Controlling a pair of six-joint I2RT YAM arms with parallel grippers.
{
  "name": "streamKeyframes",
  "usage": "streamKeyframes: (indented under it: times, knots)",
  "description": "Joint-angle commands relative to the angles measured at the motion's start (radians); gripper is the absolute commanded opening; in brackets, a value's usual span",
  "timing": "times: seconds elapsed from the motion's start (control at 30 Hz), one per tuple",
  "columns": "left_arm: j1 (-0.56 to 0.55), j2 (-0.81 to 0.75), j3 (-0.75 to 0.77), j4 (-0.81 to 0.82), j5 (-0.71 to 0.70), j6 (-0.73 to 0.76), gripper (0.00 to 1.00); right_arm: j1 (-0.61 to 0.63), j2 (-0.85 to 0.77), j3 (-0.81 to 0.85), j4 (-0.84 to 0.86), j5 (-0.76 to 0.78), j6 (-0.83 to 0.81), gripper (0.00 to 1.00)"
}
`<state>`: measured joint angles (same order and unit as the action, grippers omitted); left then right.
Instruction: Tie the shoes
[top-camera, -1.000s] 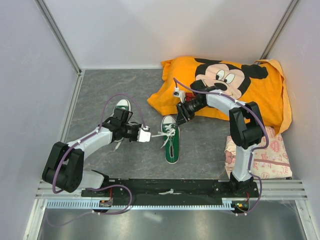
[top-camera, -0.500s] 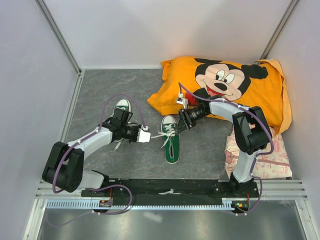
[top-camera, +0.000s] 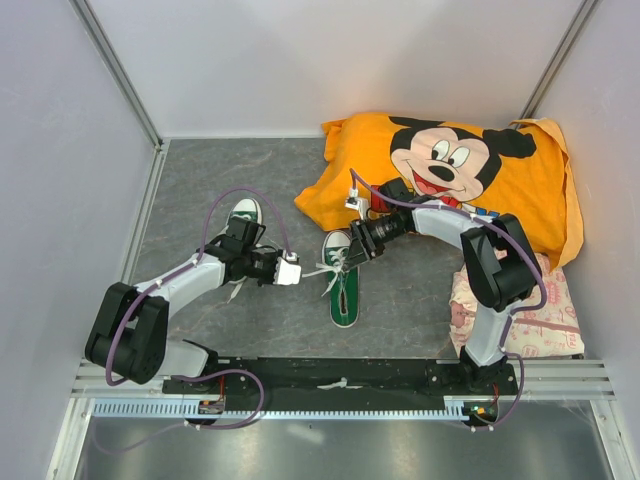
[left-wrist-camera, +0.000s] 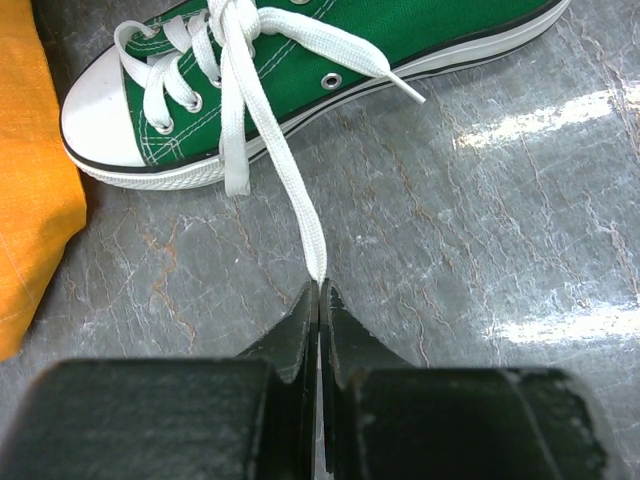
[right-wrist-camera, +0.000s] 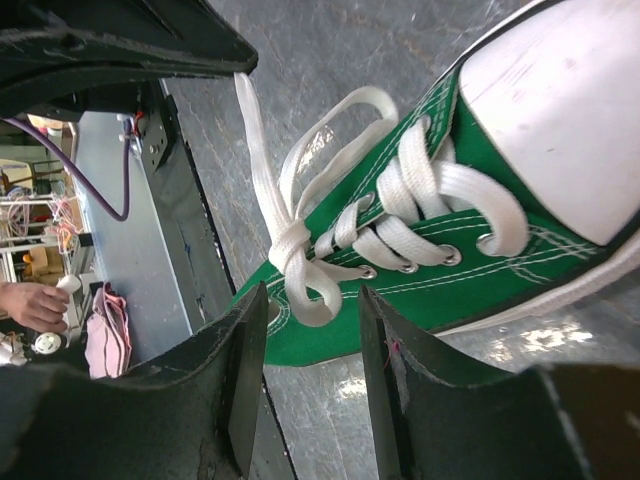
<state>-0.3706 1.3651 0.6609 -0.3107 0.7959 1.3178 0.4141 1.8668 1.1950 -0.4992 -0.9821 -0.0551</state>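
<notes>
One green shoe lies in the middle of the floor, toe towards the back, its white laces crossed in a first knot. The other shoe sits at the left, partly hidden by my left arm. My left gripper is shut on the end of one lace, and holds it stretched out left from the shoe; the jaws are pressed together on it. My right gripper hovers over the laced part of the shoe, open, with a small lace loop between its jaws, untouched.
An orange Mickey Mouse cloth fills the back right, its edge close behind the middle shoe's toe. A pink patterned cloth lies beside the right arm's base. Walls close in both sides, and the black mounting rail runs along the front.
My right gripper has moved level towards the front and slightly left from the orange cloth's edge to the shoe's laces. The left arm and its lace have stayed put.
</notes>
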Motion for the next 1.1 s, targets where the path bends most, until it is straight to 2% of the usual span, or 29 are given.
streamKeyframes:
  times: [0.0,0.17,0.27,0.3,0.33,0.4,0.43,0.5,0.57,0.63,0.67,0.7,0.8,0.93,1.07]
  knots:
    - [0.002,-0.015,-0.006,-0.024,0.040,0.004,0.02,0.011,-0.047,-0.029,0.030,0.026,0.003,0.48]
    - [0.002,-0.026,-0.018,-0.028,0.048,0.000,0.02,0.015,-0.046,-0.031,0.037,0.036,0.009,0.47]
    - [0.004,-0.032,-0.023,-0.030,0.051,0.000,0.02,0.015,-0.047,-0.034,0.073,0.051,0.032,0.35]
    - [0.004,-0.034,-0.024,-0.030,0.051,0.000,0.02,0.015,-0.047,-0.032,0.080,0.054,0.037,0.24]
    - [0.004,-0.034,-0.023,-0.030,0.049,-0.002,0.02,0.014,-0.047,-0.031,0.082,0.051,0.035,0.19]
    - [0.004,-0.037,-0.023,-0.036,0.046,0.000,0.02,0.014,-0.057,-0.029,0.079,0.048,0.031,0.00]
    - [0.004,-0.040,-0.023,-0.039,0.045,0.001,0.03,0.015,-0.063,-0.028,0.074,0.048,0.025,0.00]
    - [0.002,-0.058,-0.023,-0.095,0.052,0.052,0.15,0.015,-0.083,-0.025,0.042,0.059,0.003,0.00]
    - [0.009,-0.083,-0.032,-0.133,0.043,0.080,0.31,0.015,-0.096,-0.017,0.013,0.080,-0.043,0.00]
    - [0.027,-0.119,-0.043,-0.081,0.032,0.019,0.39,0.015,-0.101,-0.003,-0.038,0.092,-0.086,0.00]
    - [0.050,-0.121,-0.040,-0.042,0.029,-0.021,0.40,0.017,-0.098,0.001,-0.067,0.100,-0.101,0.00]
    - [0.058,-0.112,-0.040,0.081,-0.003,-0.122,0.42,0.017,-0.095,0.008,-0.079,0.105,-0.112,0.00]
    - [0.061,-0.043,-0.023,0.290,-0.085,-0.263,0.47,0.020,-0.087,0.011,-0.107,0.115,-0.141,0.00]
    - [0.038,0.055,0.055,0.343,-0.061,-0.243,0.51,0.022,-0.080,0.018,-0.116,0.118,-0.149,0.00]
    - [-0.040,0.118,0.074,0.413,-0.070,-0.226,0.52,0.023,-0.072,0.028,-0.119,0.123,-0.153,0.00]
